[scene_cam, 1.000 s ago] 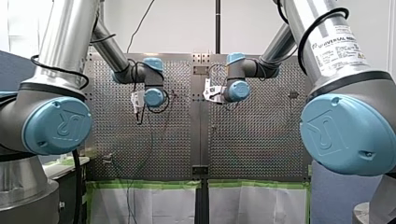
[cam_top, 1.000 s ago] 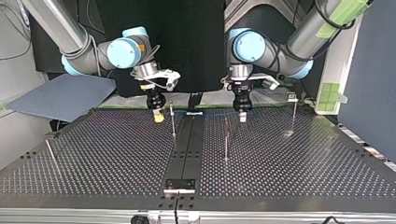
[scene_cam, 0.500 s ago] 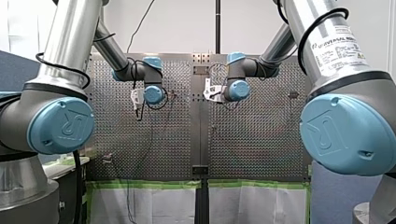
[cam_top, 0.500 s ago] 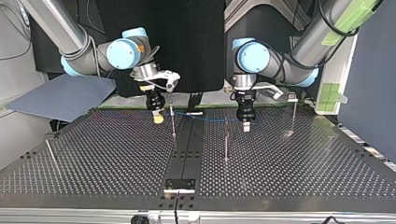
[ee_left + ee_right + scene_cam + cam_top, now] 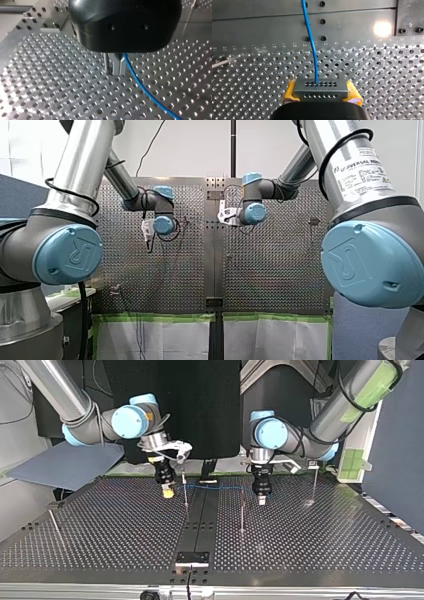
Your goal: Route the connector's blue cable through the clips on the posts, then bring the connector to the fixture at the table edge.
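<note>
The grey connector [image 5: 320, 88] sits between the yellow pads of my right gripper [image 5: 322, 93], which is shut on it. The blue cable [image 5: 311, 42] leaves its face and runs ahead over the plate. In the top view my right gripper [image 5: 168, 492] hangs just left of a thin post [image 5: 185, 489]. From there the blue cable [image 5: 220, 488] stretches rightward to my left gripper [image 5: 261, 500], past a second post [image 5: 242, 510]. In the left wrist view the metal fingers [image 5: 115, 67] of my left gripper are shut on the blue cable [image 5: 146, 91] just above the holes.
A third post [image 5: 314, 482] with a clip on top stands at the top view's right, and a leaning rod [image 5: 55, 524] at its left. The small fixture [image 5: 192, 558] sits at the near edge on the dark centre strip [image 5: 200, 515]. A grey sheet [image 5: 65, 462] lies beyond the table's left corner.
In the top view my left gripper has shifted right and come down nearer the plate beside the second post, drawing the cable along. My right gripper has shifted slightly with the connector.
</note>
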`<action>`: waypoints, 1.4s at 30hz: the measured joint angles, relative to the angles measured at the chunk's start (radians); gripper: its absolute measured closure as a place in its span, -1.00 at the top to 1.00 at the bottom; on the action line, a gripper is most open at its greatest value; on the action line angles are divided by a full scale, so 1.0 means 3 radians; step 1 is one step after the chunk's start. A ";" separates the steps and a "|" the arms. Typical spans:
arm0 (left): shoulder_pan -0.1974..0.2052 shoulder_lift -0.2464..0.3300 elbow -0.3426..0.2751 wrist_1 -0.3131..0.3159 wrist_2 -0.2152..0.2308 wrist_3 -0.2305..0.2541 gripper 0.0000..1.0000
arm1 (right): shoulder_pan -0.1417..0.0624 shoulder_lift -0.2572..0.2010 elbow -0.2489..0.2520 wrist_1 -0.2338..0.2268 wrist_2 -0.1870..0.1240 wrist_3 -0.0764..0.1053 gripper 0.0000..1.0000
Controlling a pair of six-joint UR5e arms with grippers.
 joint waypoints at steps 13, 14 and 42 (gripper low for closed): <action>0.0133 -0.0057 0.0373 -0.0149 0.0107 -0.0040 -1.00 | -0.0121 0.0162 -0.0110 -0.0002 0.0001 -0.0003 -1.00; 0.0143 -0.0061 0.0392 -0.0151 0.0122 -0.0041 -1.00 | -0.0124 0.0186 -0.0129 0.0000 0.0001 -0.0005 -1.00; 0.0247 -0.0245 0.0555 -0.0276 0.0228 -0.0044 -1.00 | -0.0204 0.0642 -0.0882 0.0213 -0.0287 -0.0106 -1.00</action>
